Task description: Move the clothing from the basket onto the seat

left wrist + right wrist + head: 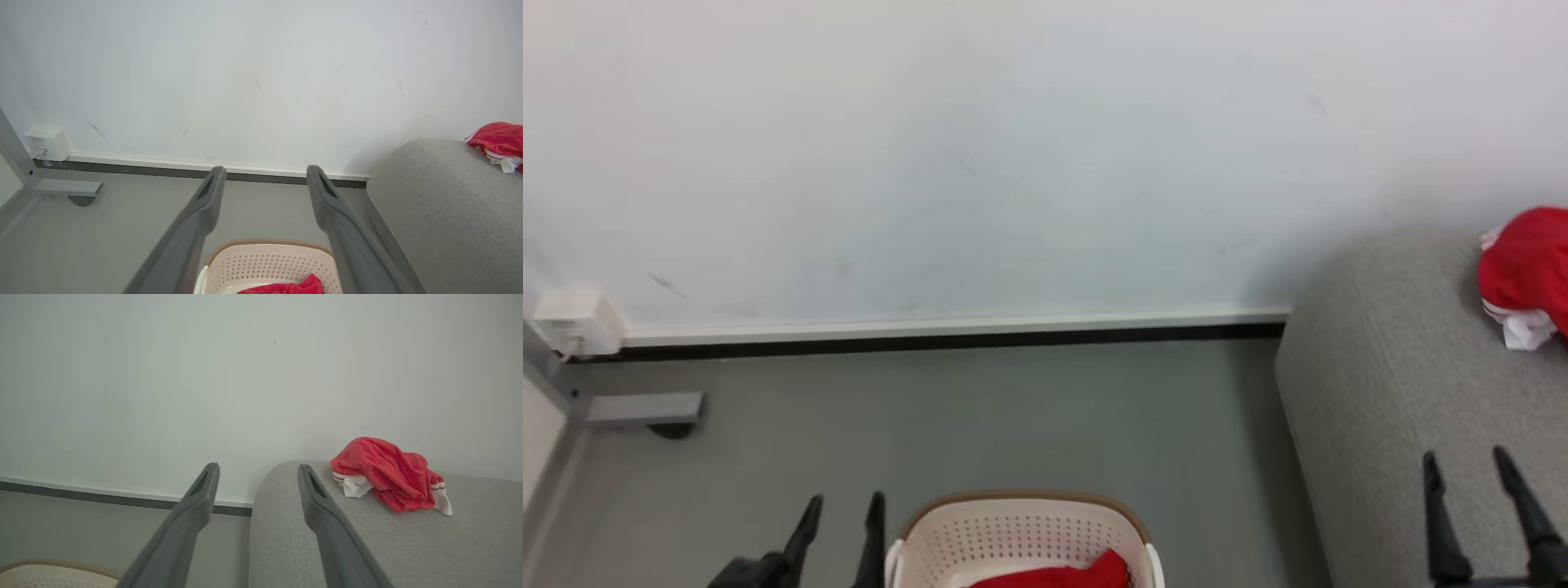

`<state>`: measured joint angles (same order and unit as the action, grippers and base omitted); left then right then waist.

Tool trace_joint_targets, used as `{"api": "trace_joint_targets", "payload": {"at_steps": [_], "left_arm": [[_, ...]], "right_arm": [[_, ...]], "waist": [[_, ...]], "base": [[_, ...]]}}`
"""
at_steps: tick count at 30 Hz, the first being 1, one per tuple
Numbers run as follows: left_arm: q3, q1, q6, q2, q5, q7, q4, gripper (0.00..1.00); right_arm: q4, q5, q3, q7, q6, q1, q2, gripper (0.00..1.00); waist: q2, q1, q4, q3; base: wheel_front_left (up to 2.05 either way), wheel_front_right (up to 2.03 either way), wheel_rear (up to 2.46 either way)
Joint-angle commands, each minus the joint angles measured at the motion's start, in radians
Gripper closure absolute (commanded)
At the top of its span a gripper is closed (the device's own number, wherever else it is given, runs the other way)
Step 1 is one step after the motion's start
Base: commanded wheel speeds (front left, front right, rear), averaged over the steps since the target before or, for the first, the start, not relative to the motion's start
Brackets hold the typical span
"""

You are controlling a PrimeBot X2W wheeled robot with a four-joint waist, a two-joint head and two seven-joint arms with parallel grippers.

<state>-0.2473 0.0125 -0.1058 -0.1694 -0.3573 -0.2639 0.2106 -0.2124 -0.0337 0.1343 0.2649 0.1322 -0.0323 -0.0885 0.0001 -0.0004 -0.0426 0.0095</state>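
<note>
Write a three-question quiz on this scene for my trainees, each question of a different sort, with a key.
1. Fill in: the left gripper and right gripper are both ____ and hold nothing.
2. True or false: a red garment lies on the grey sofa.
3. Where is the second red garment? A in the left gripper; B in the basket; C on the sofa.
Key: 1 open; 2 true; 3 B.

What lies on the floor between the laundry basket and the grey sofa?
Nothing: bare grey floor separates the basket from the sofa, seen in the head view.
</note>
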Motion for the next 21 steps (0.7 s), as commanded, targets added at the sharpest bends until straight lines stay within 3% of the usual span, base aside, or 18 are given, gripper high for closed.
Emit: {"api": "trace_joint_targets", "payload": {"at_steps": [1, 12, 21], "left_arm": [[0.018, -0.027, 0.006, 0.0, 0.021, 0.0, 0.002, 0.0], [0.129, -0.11, 0.073, 0.04, 0.087, -0.001, 0.009, 0.0], [0.167, -0.106, 0.121, 0.075, 0.132, -0.001, 0.02, 0.0]], "right_arm": [[-0.002, 0.005, -0.008, -0.001, -0.003, 0.026, 0.007, 0.0], [-0.061, -0.071, -0.109, -0.001, -0.003, 0.134, 0.037, 0.0], [-0.077, -0.105, -0.138, -0.001, -0.003, 0.129, 0.037, 0.0]], "waist": [[-0.0001, 0.0004, 0.033, -0.035], [-0.0001, 0.0004, 0.058, -0.078], [-0.0001, 0.0004, 0.056, -0.078]], "base": [[0.0, 0.0, 0.0], [0.0, 0.0, 0.0], [0.0, 0.0, 0.0]]}}
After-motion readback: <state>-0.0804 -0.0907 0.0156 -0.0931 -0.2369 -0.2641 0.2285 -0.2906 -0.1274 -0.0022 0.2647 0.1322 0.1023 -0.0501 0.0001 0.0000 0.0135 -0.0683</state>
